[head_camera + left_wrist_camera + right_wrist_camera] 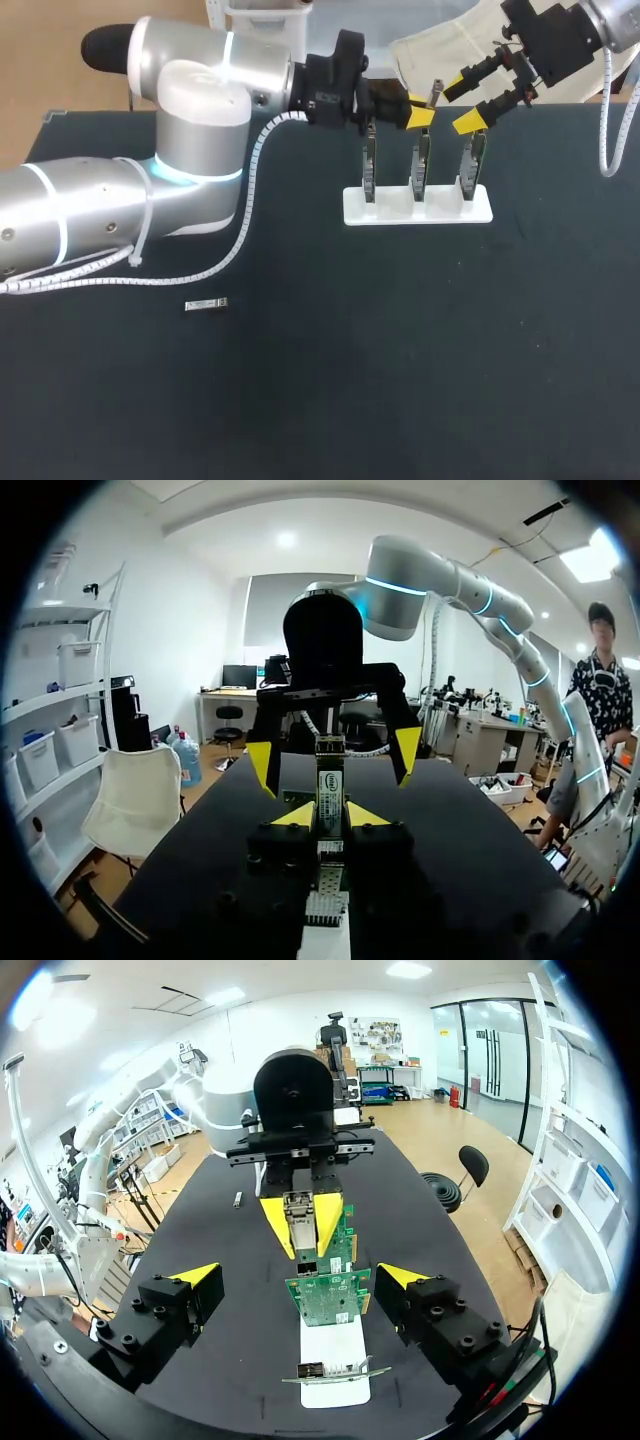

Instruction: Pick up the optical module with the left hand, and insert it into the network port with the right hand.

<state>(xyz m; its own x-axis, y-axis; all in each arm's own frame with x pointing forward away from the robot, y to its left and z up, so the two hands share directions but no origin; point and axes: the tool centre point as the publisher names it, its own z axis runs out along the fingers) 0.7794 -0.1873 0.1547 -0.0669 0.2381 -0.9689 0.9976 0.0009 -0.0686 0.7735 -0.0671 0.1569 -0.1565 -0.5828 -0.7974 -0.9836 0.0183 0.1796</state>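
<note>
Holding the optical module by its lower part, the left gripper is closed narrowly on it from two sides, above the row of three network cards that are stood upright in a white base. The module's long axis is set across the left fingers, with its free end pointed up near the right gripper, which is opened wide with nothing between its fingers. In the right wrist view the module is seen straight ahead of the right gripper, on the line between its fingers but apart from them. In the head view the free end is just beside the right tips and is not touched by them. The handover is therefore judged to be close at hand, and a closing across the module's narrow sides is called for. A second module is seen flat on the table, well apart from both grippers. A white label with dark print is borne on the held module; its wording is not read off.
</note>
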